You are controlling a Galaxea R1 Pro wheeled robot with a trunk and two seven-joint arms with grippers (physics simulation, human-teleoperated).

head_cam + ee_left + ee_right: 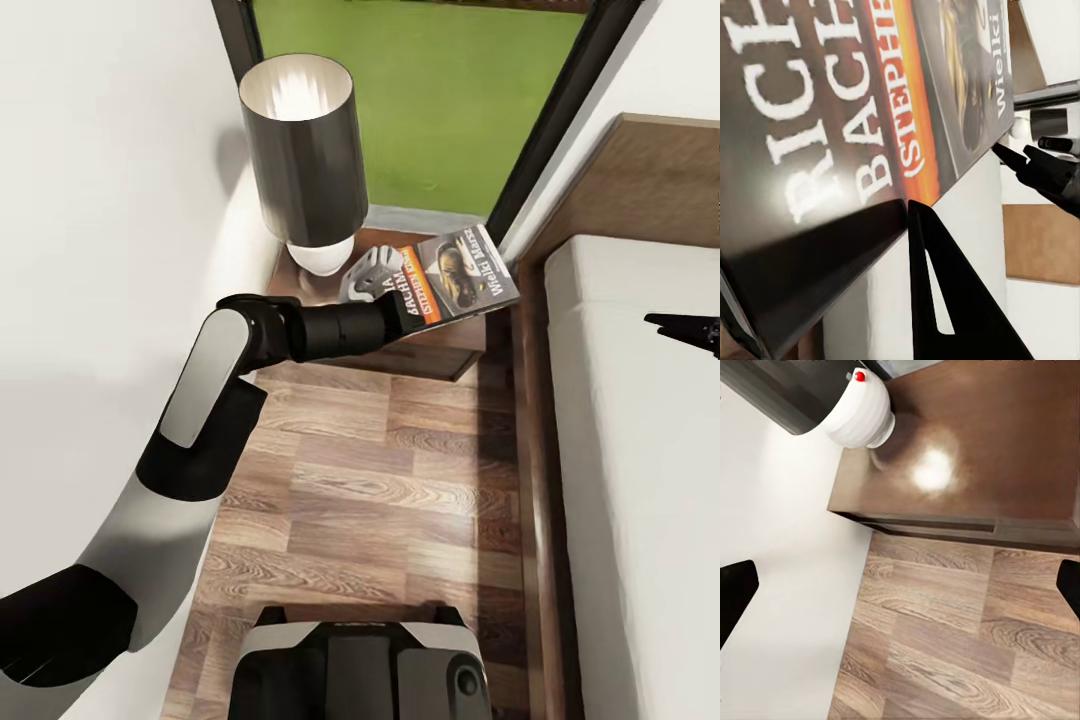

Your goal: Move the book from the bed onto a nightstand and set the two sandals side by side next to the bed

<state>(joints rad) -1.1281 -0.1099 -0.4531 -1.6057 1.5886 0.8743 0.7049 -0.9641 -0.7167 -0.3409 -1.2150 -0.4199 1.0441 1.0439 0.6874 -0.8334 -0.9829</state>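
The book (458, 275), a dark cover with an orange band and white lettering, hangs tilted well above the dark brown nightstand (440, 350). My left gripper (403, 300) is shut on the book's near edge. In the left wrist view the cover (847, 127) looms close, with one black finger (945, 300) under its edge. My right gripper (682, 327) hovers over the bed's pale mattress (640, 480). Its fingertips stand far apart in the right wrist view (900, 589), open with nothing between them. The sandals are out of view.
A lamp (300, 150) with a dark cylindrical shade and white base stands on the nightstand's back left. The right wrist view looks down on a nightstand top (967, 450), a white lamp base (859, 412) and plank floor (960, 637). White wall runs at left; a glass opening is behind.
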